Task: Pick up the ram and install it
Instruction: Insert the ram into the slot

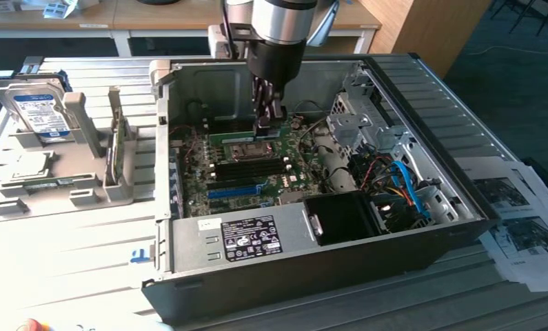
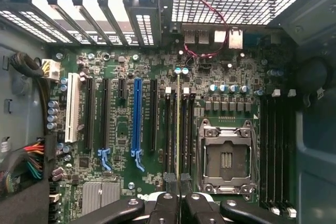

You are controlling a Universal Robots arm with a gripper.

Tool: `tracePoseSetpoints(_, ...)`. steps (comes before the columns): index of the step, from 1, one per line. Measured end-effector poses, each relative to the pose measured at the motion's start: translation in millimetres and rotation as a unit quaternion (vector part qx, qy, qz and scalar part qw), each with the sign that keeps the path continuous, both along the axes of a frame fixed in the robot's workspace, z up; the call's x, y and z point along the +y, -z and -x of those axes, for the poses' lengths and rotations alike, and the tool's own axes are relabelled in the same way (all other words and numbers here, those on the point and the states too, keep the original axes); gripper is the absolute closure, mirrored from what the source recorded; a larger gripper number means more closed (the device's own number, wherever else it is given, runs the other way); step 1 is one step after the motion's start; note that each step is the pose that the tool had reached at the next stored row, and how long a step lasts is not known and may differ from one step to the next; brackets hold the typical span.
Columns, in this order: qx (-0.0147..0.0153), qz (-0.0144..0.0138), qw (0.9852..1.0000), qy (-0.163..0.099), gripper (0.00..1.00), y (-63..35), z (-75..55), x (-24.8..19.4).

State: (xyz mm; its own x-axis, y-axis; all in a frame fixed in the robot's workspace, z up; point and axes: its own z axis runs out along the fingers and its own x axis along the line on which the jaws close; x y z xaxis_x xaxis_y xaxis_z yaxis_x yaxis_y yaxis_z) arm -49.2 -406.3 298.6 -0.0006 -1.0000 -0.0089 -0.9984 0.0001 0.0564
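Closest to the wrist camera, the gripper [image 2: 178, 205] has its two dark fingers [image 2: 164, 203] drawn nearly together, clamped on the upper edge of the ram [image 2: 178, 124]. The ram shows edge-on as a thin green line running away from the fingers. It stands upright, in line with the black slots [image 2: 169, 129] below it. Whether its lower edge touches a slot cannot be told. Just beside those slots sits the socket [image 2: 227, 156]. Farther across the board [image 2: 122, 129] lie a blue slot [image 2: 137, 119] and a white slot [image 2: 72, 108].

In the exterior view, the case [image 1: 421, 89] lies open on its side on the table [image 1: 72, 241]. Papers [image 1: 522, 214] lie near it on the exterior view's right. A black shroud [image 1: 347, 217] sits at the case's near end. Behind it the arm comes down from above, with the gripper [image 1: 266, 121] deep inside the case. The ram [image 1: 229, 136] is a level, pale green strip at the fingertips, just above the board. On the exterior view's left, close beside the case, a tray [image 1: 89, 186] holds the drive [image 1: 39, 114] and the chip [image 1: 30, 165].
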Motion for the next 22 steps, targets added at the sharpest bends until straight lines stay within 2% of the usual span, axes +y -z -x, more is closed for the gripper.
tracePoseSetpoints(22,0.0,0.0,1.0,0.0,0.88,25.8,0.0,0.0)
